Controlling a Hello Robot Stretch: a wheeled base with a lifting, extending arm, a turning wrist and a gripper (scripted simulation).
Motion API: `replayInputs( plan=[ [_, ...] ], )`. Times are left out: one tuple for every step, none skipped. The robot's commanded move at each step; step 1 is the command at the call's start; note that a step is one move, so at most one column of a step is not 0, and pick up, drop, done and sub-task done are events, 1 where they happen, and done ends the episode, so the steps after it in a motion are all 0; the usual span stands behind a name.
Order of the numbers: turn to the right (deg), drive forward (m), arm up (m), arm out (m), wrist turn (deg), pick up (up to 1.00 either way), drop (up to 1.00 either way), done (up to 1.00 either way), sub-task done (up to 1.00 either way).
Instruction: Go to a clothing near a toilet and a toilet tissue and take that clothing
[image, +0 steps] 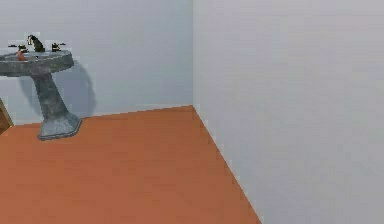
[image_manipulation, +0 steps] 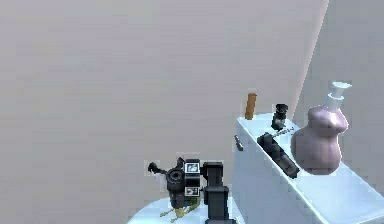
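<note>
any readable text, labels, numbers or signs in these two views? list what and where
No readable text in either view.
White squares: black marks, a pattern only, no letters or digits to read.
Pink rounded thing on the toilet tank: plain surface, no label.
Pale pump top on it: any print is too small to read.
Pedestal sink: no print visible.

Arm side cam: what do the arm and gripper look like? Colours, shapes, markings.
Dark square bar arm, ending in two small white squares with black marks. Left of them is the gripper: a dark blocky body with two thin dark fingers.
</note>
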Motion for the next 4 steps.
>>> replayInputs(
  plan=[
    [0.0, 0.0, -0.3, 0.0, 0.0, 0.0, 0.0, 0.0, 0.0],
    [0.0, 0.0, 0.0, 0.0, 0.0, 1.0, 0.0, 0.0, 0.0],
    [0.0, 0.0, 0.1, 0.0, 0.0, 0.0, 0.0, 0.0, 0.0],
    [0.0, 0.0, 0.0, 0.0, 0.0, 0.0, 0.0, 1.0, 0.0]
  ],
)
